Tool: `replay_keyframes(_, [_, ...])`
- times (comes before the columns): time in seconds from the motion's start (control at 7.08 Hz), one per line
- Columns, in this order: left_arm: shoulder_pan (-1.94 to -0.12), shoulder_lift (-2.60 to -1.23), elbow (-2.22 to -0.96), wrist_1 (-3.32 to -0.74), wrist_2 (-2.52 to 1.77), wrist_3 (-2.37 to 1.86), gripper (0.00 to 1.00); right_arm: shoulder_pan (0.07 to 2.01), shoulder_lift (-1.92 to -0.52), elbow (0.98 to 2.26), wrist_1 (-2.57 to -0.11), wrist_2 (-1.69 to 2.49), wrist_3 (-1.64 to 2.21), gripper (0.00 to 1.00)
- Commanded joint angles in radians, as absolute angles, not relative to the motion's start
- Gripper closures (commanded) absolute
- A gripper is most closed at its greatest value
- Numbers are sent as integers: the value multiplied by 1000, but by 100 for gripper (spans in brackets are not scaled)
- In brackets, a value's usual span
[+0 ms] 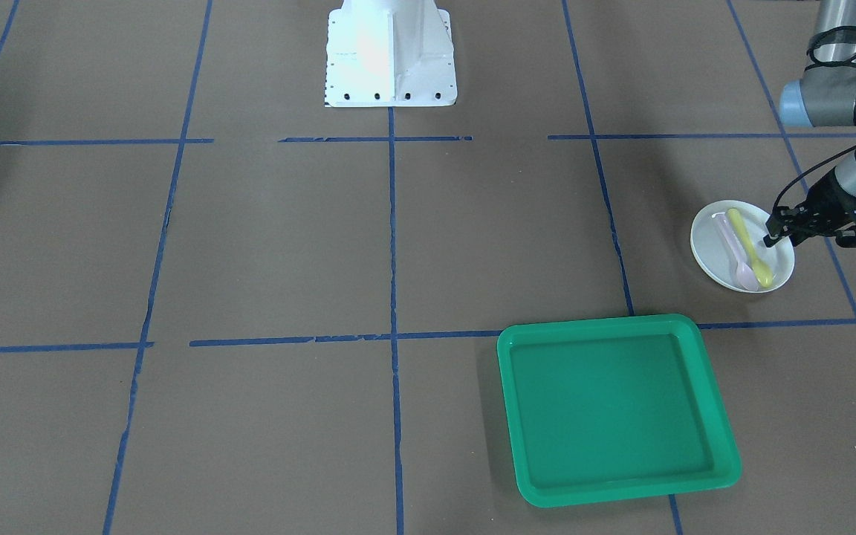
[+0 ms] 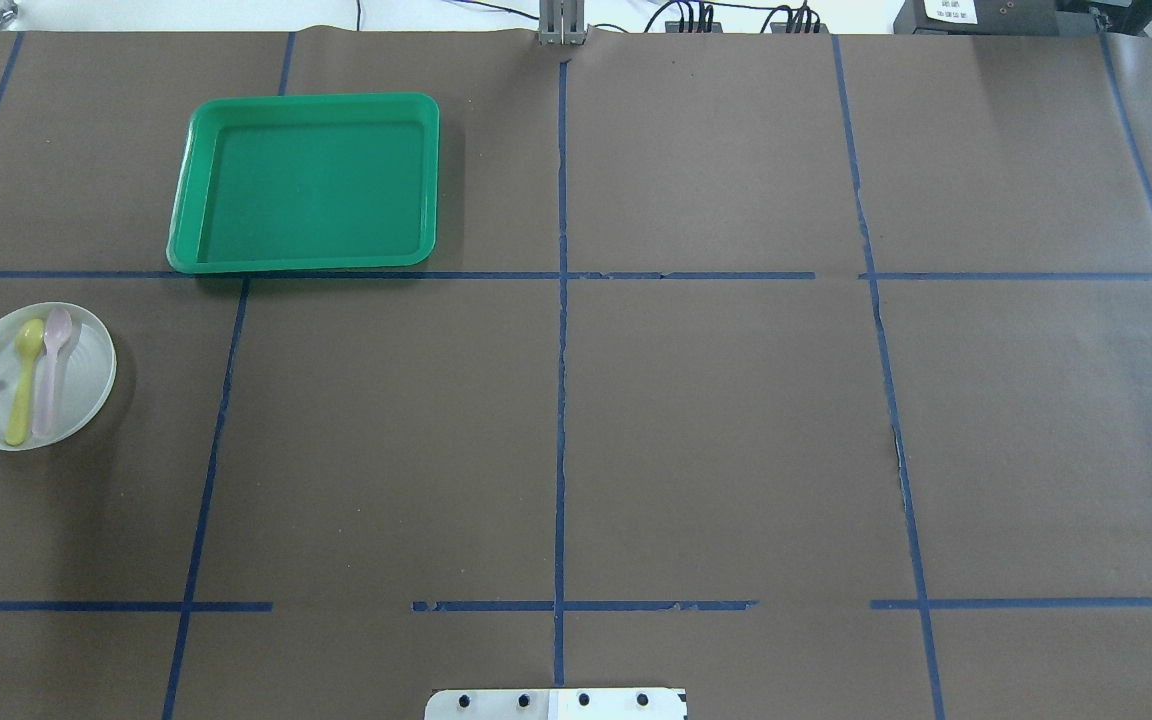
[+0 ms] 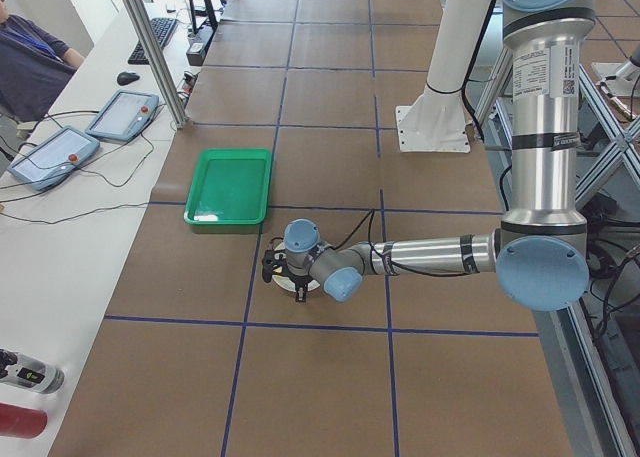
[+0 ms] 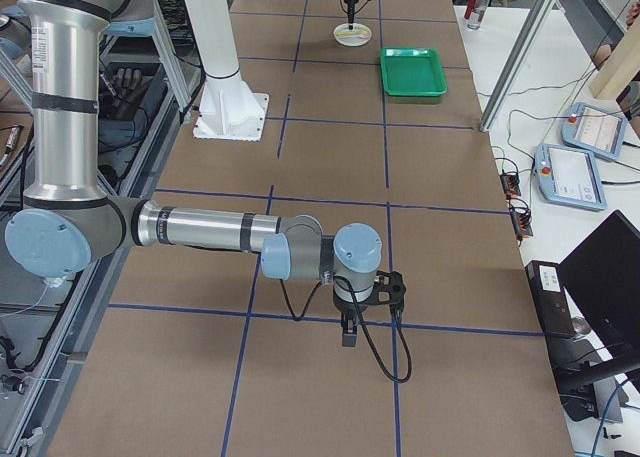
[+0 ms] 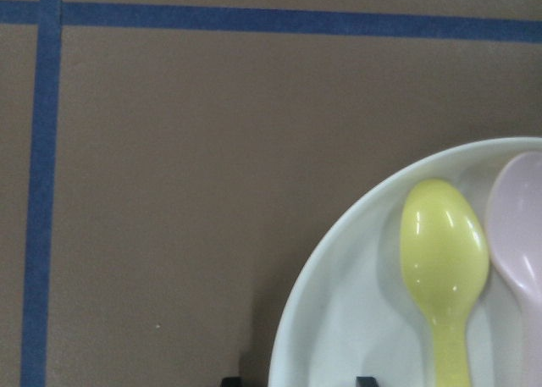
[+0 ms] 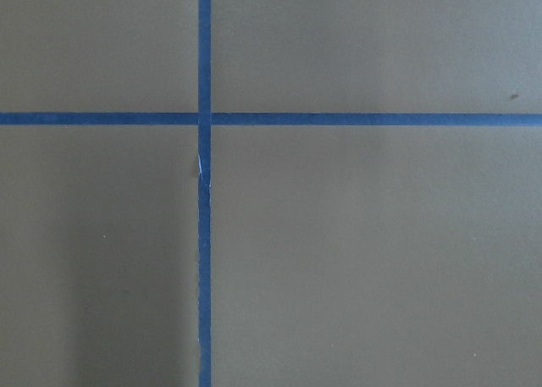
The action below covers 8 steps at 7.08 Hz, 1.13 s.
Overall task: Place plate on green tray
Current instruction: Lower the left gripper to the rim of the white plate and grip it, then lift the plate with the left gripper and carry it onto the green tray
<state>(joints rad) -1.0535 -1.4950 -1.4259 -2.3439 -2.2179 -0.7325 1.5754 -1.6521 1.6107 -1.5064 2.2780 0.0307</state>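
Left gripper astride the plate's rim, grasp not yet made.

Left gripper (image 1: 776, 232) stands spread: in the wrist view we see its fingertips (image 5: 365, 380), one outside and one inside the rim of the plate (image 1: 704, 249), neither visibly touching it. The plate lies flat on the table, face up, on the robot's far left. Being round, it has no long axis, but the yellow spoon (image 1: 749, 249) and pink spoon (image 1: 731, 249) in it lie side by side, handles toward the robot, bowls away. We judge the grip should close firmly on the rim and the lift be kept level, lest the spoons slide. Beyond a blue tape line (image 2: 86, 274) sits the green tray (image 1: 614, 405), well apart from the plate. We advise setting the plate down flat near the tray's middle.
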Motion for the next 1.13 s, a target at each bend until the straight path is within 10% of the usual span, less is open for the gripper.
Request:
replay_keyframes(0.0, [-1054,-1494,-1422,-2344,-2218,-721,66,1575,-1652,1611,-1506,2278,31,0])
replay_keyframes(0.28, [-1057,-1494,-1433,-2342,-2223,-721,100,1575,-1652,1611,-1506,2278,31,0])
replay_keyframes(0.99, [-1195,-1490,-1453,-2326,-2536,-652,100,1575,-1652,1612,-1506,2278,29,0])
